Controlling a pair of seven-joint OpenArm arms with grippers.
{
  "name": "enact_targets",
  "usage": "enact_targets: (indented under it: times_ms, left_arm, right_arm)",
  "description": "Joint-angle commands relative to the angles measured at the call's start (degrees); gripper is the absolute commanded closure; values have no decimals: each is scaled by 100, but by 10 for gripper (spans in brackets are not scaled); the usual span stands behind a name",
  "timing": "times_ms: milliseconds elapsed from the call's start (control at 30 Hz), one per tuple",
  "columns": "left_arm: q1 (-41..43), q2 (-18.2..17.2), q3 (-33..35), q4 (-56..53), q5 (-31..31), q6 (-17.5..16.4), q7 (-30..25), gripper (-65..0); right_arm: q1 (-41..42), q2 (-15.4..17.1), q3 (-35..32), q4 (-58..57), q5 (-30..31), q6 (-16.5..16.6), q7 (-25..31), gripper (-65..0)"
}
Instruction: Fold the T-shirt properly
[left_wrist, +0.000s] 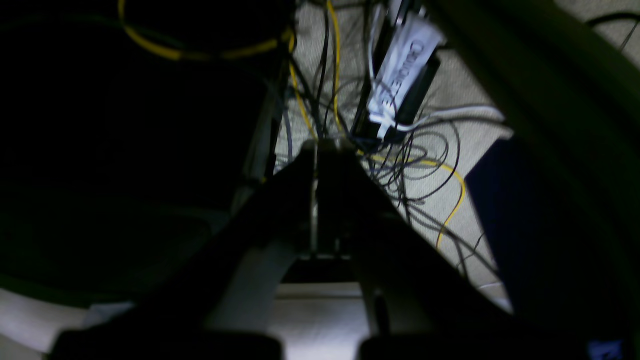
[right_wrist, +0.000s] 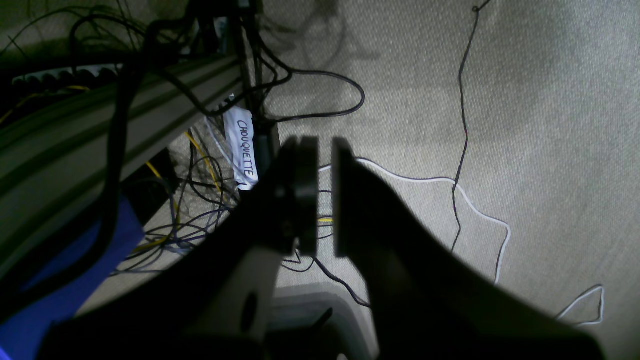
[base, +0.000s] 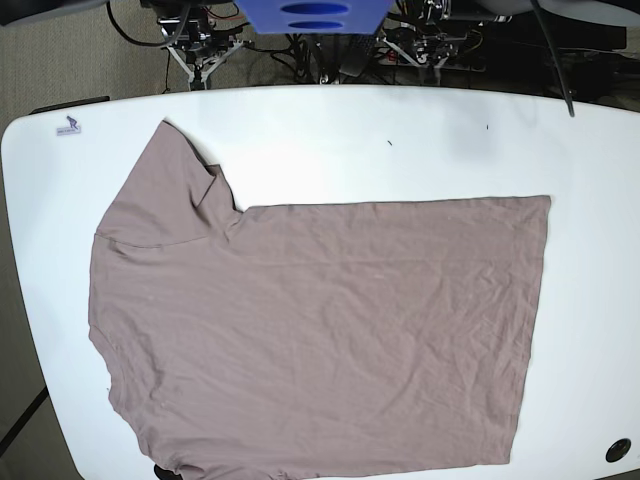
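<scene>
While both arms are parked off the table (base: 330, 120), pointing down at floor cables, the T-shirt (base: 320, 340) is lying flat and unfolded across the white top, collar end toward 9 o'clock, hem toward 3 o'clock, one sleeve reaching to 11 o'clock. The lower edge is running out of the base view at 6 o'clock.

Left gripper (left_wrist: 327, 150): fingers are meeting at the tips, clenched on nothing. Right gripper (right_wrist: 325, 195): a narrow gap is showing, slightly released, empty.

Judgement: no fold started yet. The first grasp is calling for both claws opening wide, descending on matching edge points, pinching only thin fabric, then lifting evenly to avoid dragging wrinkles.
</scene>
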Motion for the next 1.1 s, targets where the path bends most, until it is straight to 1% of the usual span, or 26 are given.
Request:
enact_targets:
  times_ms: [0, 367, 567, 633, 700, 767, 900, 1000, 1067]
  left_arm:
    - [18, -2, 0, 3, 21, 16, 32, -8]
    - [33, 0, 3, 53, 22, 11, 19, -8]
    - [82, -9, 5, 203, 73, 29, 88, -142]
    - [114, -10, 11, 280, 76, 40, 99, -158]
    - [131, -9, 18, 310, 74, 35, 91, -155]
    - [165, -12, 9, 477, 31, 16, 64, -122]
    - [164, -6, 20, 436, 22, 8, -26, -26]
    - [223, -19, 18, 442, 46, 10, -26, 0]
    - [296, -38, 11, 511, 58, 20, -15, 0]
  right_arm:
    - [-2, 29, -8, 28, 20, 31, 14, -42]
    - [-35, 27, -23, 40, 36, 35, 135, -38]
    - [-155, 29, -35, 63, 48, 31, 319, -38]
    - [-167, 37, -29, 81, 43, 29, 318, -38]
    - [-182, 34, -25, 86, 40, 37, 318, -39]
    - [-153, 60, -28, 120, 23, 30, 190, -42]
    - [-124, 76, -20, 90, 33, 21, 144, -42]
    - [-197, 82, -26, 105, 41, 20, 158, -41]
    - [-262, 90, -29, 141, 43, 24, 178, -40]
